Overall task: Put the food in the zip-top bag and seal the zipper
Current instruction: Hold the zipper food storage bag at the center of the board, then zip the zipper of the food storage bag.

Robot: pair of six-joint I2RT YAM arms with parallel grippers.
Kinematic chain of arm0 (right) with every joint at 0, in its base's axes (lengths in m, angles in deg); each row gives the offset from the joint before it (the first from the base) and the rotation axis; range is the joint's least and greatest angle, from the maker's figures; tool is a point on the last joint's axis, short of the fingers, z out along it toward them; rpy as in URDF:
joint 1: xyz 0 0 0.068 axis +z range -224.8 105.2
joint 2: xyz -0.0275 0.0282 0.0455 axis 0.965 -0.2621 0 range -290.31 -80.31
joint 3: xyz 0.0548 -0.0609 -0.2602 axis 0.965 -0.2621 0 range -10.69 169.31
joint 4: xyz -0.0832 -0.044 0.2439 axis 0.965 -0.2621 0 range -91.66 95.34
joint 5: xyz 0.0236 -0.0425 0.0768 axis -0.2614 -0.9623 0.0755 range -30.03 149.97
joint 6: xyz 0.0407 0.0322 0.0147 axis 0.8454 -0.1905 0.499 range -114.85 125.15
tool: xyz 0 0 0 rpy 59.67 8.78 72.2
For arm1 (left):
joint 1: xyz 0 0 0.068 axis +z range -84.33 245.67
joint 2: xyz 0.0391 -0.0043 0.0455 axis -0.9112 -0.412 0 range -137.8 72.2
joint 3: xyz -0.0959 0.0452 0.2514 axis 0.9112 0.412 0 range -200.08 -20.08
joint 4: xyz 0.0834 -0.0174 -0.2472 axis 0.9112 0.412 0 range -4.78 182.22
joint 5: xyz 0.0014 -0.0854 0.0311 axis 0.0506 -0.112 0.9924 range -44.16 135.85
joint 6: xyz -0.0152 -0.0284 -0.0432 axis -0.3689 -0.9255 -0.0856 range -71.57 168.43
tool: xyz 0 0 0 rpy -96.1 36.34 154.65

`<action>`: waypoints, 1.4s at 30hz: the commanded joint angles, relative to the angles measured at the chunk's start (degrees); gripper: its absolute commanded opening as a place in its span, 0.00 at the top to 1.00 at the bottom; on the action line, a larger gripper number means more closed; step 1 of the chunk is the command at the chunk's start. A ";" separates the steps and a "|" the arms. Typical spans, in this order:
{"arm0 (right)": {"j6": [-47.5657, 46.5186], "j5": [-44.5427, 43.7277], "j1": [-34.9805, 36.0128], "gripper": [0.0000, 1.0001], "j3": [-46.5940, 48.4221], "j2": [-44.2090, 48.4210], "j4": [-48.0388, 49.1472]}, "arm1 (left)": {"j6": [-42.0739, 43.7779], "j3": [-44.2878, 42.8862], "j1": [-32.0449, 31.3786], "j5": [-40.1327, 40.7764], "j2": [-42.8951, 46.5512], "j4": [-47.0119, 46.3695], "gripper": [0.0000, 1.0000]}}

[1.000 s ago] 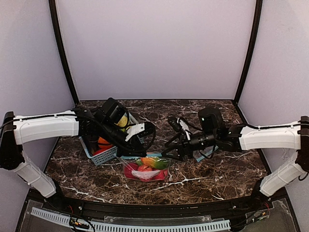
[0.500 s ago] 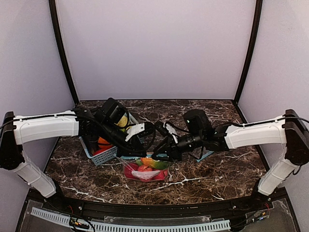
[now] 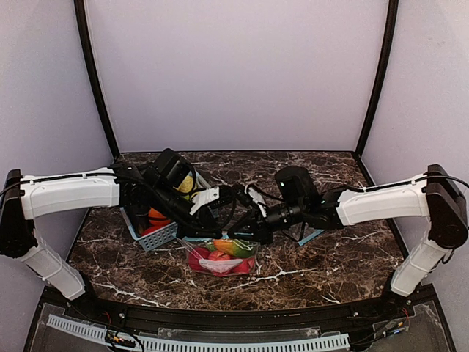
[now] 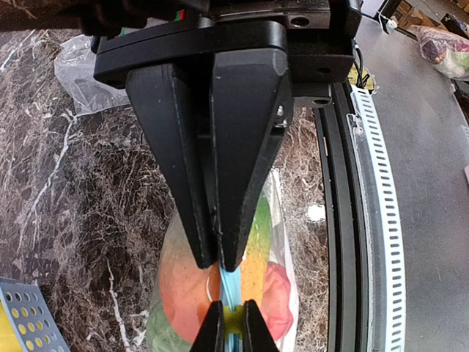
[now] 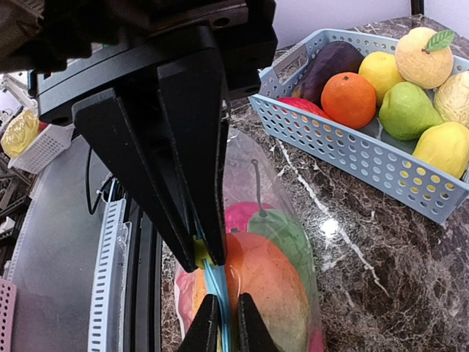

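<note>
The clear zip-top bag is held upright by its mouth in front of both arms. It holds the food: an orange-red fruit, a green apple and a pink piece. The light-blue zipper runs along its mouth. My left gripper is shut on that strip. Facing it, my right gripper is shut on the zipper at a small yellow slider. Seen from above, the left gripper and the right gripper meet over the bag's far edge.
A light-blue mesh basket behind the bag holds more food: an orange, a green pear, lemons and a dark purple piece. A second clear bag lies under the right arm. The table's black front rail is close.
My right arm swung left to the bag's mouth and its jaws closed on the zipper. The left arm and the bag stayed put.
</note>
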 commanded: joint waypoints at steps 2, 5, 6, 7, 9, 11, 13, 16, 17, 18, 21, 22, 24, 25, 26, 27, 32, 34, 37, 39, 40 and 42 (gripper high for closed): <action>-0.04 0.42 0.60 1.00 0.75 -0.69 0.66 | 0.06 0.72 0.15 -0.81 0.78 1.37 0.99; -0.38 -0.05 0.58 1.00 0.35 -0.20 0.40 | 0.15 0.61 0.17 -0.50 0.79 1.52 0.99; -0.38 -0.24 0.60 1.00 0.22 -0.07 0.27 | 0.18 0.62 0.15 -0.45 0.77 1.57 0.99; -0.48 -0.44 0.65 1.00 0.14 0.09 0.16 | 0.15 0.65 0.13 -0.39 0.78 1.60 0.99; -0.71 -0.96 0.60 1.00 -0.18 0.51 0.00 | 0.12 0.63 0.18 -0.34 0.77 1.69 0.99; -0.90 -1.70 0.61 1.00 -0.54 1.01 -0.25 | 0.18 0.62 0.16 -0.11 0.72 1.85 0.99; -1.22 -2.63 0.53 1.00 -0.98 1.69 -0.71 | 0.26 0.61 0.16 0.09 0.66 1.90 0.99; -1.60 -3.81 0.31 1.00 -1.66 2.85 -1.44 | 0.47 0.61 0.15 0.63 0.54 2.13 0.99; -1.76 -4.07 0.21 1.00 -2.00 3.21 -1.70 | 0.59 0.60 0.14 0.72 0.46 2.27 0.99; -1.80 -4.37 0.10 1.00 -2.27 3.62 -1.91 | 0.66 0.59 0.17 0.83 0.49 2.31 0.99; -2.11 -5.34 -0.38 1.00 -3.20 4.68 -2.92 | 0.83 0.57 0.13 1.24 0.52 2.51 0.99; -2.32 -5.68 -0.49 1.00 -3.50 5.15 -3.33 | 0.82 0.58 0.15 1.33 0.57 2.51 0.99; -2.63 -6.45 -0.90 1.00 -4.12 5.99 -4.06 | 0.82 0.59 0.17 1.41 0.54 2.64 0.99; -2.75 -6.68 -1.08 1.00 -4.38 6.39 -4.37 | 0.86 0.59 0.15 1.42 0.53 2.62 0.99; -2.86 -6.89 -1.29 1.00 -4.66 6.83 -4.62 | 0.88 0.55 0.13 1.37 0.44 2.61 0.99; -2.95 -7.14 -1.52 1.00 -4.84 7.24 -4.88 | 0.91 0.58 0.13 1.34 0.33 2.67 0.99; -3.47 -8.28 -2.49 1.00 -5.90 8.93 -6.28 | 0.98 0.58 0.19 1.41 0.13 2.80 0.99; -3.84 -8.87 -2.92 1.00 -6.30 9.47 -6.92 | 1.03 0.52 0.14 1.42 -0.03 2.80 0.99; -4.30 -10.09 -3.53 1.00 -6.93 10.58 -8.02 | 1.00 0.44 0.14 1.42 -0.07 2.78 0.99; -4.46 -10.63 -4.13 1.00 -7.51 11.59 -8.58 | 0.99 0.48 0.23 1.42 -0.16 2.78 0.99; -4.48 -10.82 -4.41 1.00 -7.79 11.99 -8.84 | 1.03 0.48 0.22 1.42 -0.17 2.81 0.99; -4.64 -11.32 -4.96 1.00 -8.27 12.87 -9.36 | 1.01 0.48 0.26 1.35 -0.24 2.86 0.99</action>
